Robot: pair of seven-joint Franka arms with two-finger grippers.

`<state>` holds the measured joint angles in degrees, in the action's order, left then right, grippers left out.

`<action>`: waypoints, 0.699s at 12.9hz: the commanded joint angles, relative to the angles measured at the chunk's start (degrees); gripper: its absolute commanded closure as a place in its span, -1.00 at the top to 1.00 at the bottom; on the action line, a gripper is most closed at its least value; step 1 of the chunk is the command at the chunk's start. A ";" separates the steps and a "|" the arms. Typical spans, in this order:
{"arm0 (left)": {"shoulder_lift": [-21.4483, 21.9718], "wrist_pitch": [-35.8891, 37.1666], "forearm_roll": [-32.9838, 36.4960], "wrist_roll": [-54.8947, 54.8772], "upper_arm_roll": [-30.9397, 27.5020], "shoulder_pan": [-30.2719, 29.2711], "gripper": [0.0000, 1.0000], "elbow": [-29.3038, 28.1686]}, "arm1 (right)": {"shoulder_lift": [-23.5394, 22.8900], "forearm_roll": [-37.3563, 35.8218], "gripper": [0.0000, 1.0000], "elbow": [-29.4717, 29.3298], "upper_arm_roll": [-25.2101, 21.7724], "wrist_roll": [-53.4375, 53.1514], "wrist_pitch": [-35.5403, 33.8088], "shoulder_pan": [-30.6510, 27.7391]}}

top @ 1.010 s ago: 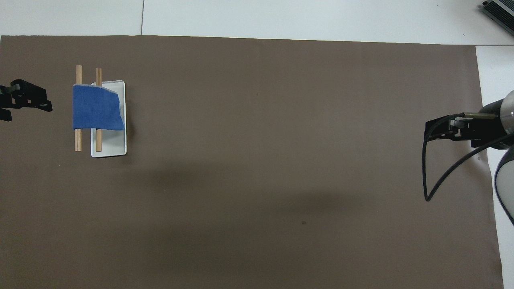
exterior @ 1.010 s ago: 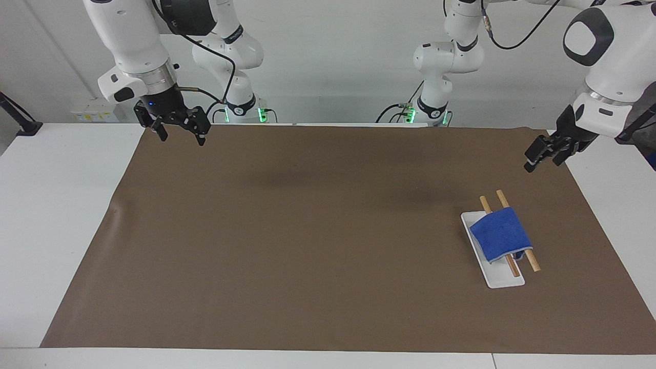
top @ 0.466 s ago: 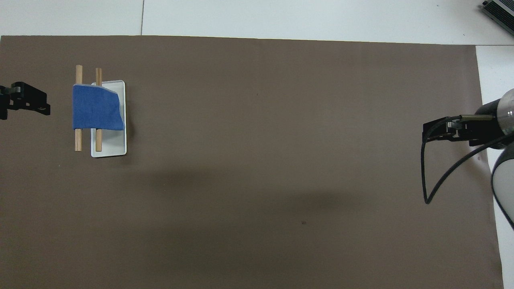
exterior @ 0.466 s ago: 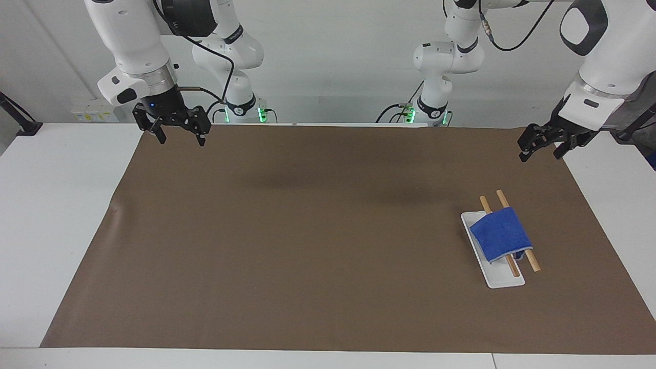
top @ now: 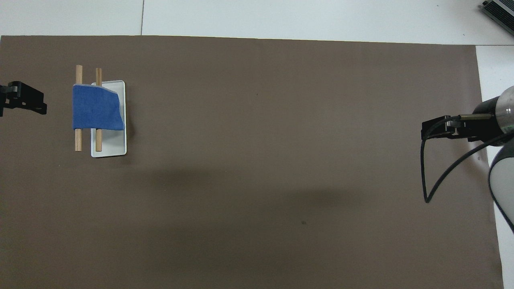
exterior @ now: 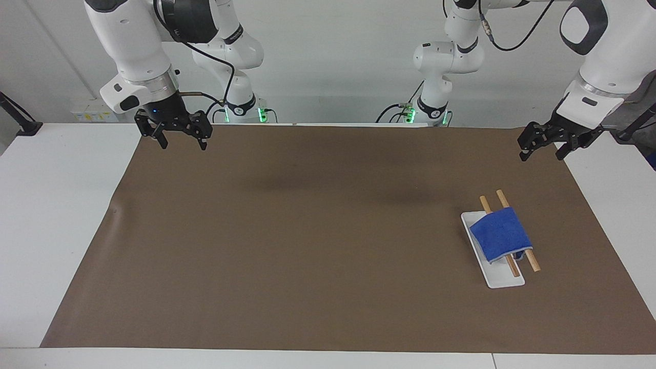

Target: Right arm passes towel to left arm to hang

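So the only container here is a shallow white tray [exterior: 492, 279] sitting at the lower right of the facing view (upper left of the overhead one), toward the left arm's end of the table. Two wooden dowels [exterior: 529, 259] run lengthwise over it, one above the tray and the other just off its edge, and the blue towel [exterior: 500, 236] is draped across both of them, covering roughly the middle of the rods with their ends poking out either way. The towel's folded width runs along the dowels, which point toward the robots and away from them, slightly angled in the facing view. Everything rests on a big brown mat [exterior: 307, 246], and most of it is bare, so loads of open room through the centre. The left gripper [exterior: 542, 146] hangs up at the right edge of the facing frame over the mat's corner, fingers spread, holding nothing. The right gripper [exterior: 180, 138] hovers at the upper left over the other corner, claws apart too, nothing in them.
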<state>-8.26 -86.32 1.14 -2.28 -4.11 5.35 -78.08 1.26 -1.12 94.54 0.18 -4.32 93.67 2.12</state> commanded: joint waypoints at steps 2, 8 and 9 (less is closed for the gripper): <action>0.34 -1.48 0.97 -1.14 -0.20 0.45 1.00 -0.67 | 0.50 1.12 1.00 1.00 0.00 1.24 1.08 -0.28; 0.70 -2.89 0.97 -0.89 -0.29 0.37 1.00 -1.28 | 0.59 1.12 1.00 1.00 0.00 1.07 1.08 -0.45; 0.78 -2.98 0.97 -0.97 -0.20 0.37 1.00 -1.28 | 0.59 1.12 1.00 1.00 0.00 1.07 1.08 -0.46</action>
<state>-8.25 -88.04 1.14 -2.63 -4.12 5.44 -78.26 1.26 -1.10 94.55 0.16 -4.32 93.67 2.12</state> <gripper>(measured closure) 0.000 0.000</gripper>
